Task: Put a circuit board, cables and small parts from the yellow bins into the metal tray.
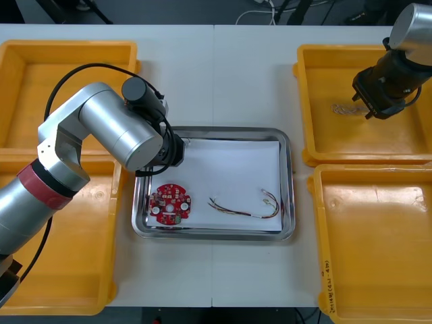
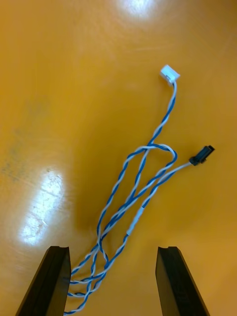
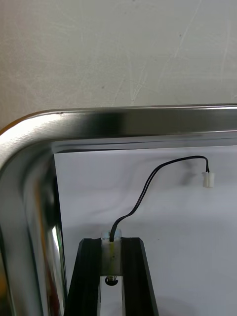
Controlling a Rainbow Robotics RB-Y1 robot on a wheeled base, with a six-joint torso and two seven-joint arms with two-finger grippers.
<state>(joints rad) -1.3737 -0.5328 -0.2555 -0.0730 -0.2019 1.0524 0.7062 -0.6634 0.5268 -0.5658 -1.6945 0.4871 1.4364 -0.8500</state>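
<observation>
Two grippers at work. At the metal tray's (image 1: 287, 177) far left corner, just inside the rim: left gripper (image 3: 111, 243), fingers pinching the pale end of a black cable (image 3: 148, 190). From the fingers, a loose curve over the white sheet (image 1: 233, 165), ending in a small white connector (image 3: 209, 179) close to the far rim. Toward the tray's near left corner, flat on the sheet: round red circuit board (image 1: 169, 204). Toward the near right corner: red and yellow cable (image 1: 244, 208), well apart from the board. Over the far right yellow bin (image 1: 305, 101), near its middle: right gripper (image 2: 113, 252), fingers spread wide, gripping nothing. Beneath, on the bin's floor: twisted blue and white cable (image 2: 148, 173) in loose loops, with a white plug (image 2: 169, 74) on one end and a black plug (image 2: 202, 154) on the other. Looped part between the two fingers; touching them or not, cannot tell.
</observation>
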